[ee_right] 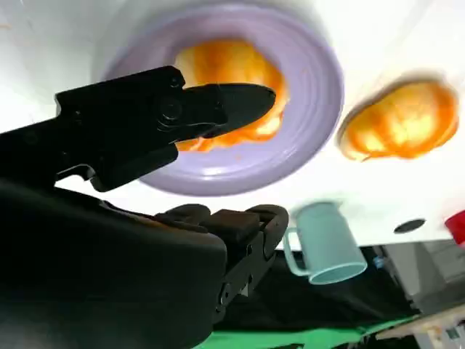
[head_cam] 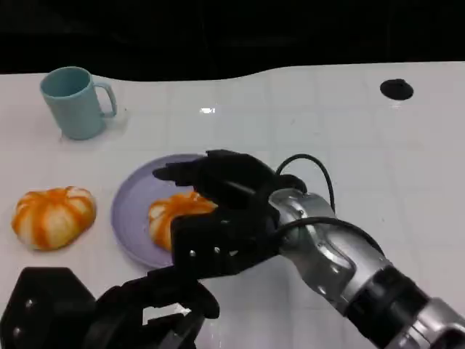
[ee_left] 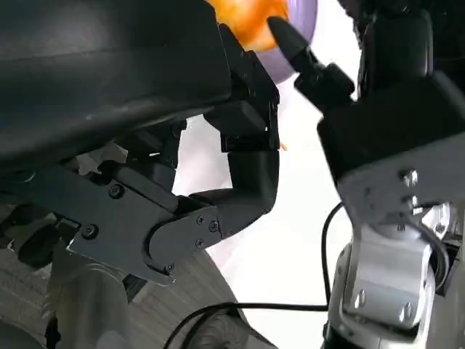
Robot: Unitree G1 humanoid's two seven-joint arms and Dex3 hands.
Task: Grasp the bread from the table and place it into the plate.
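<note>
— White table (head_cam: 349,145) before you: what's in the plate (head_cam: 131,211)?
— One bread (head_cam: 174,214), under your right hand (head_cam: 218,211), fingers apart, holding nothing. Another bread (head_cam: 52,216) lies beside the plate.
— Left hand (head_cam: 138,309)?
— Raised, fingers curled; you can't tell more. Cup (head_cam: 75,102) stands beyond.

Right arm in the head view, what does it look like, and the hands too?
The right arm is a rounded silver metal forearm with black bands toward the elbow. A thin black cable loops from the wrist. The right hand is matte black, blocky, with small silver screws. The left hand is likewise black and angular, with a bolted casing.
</note>
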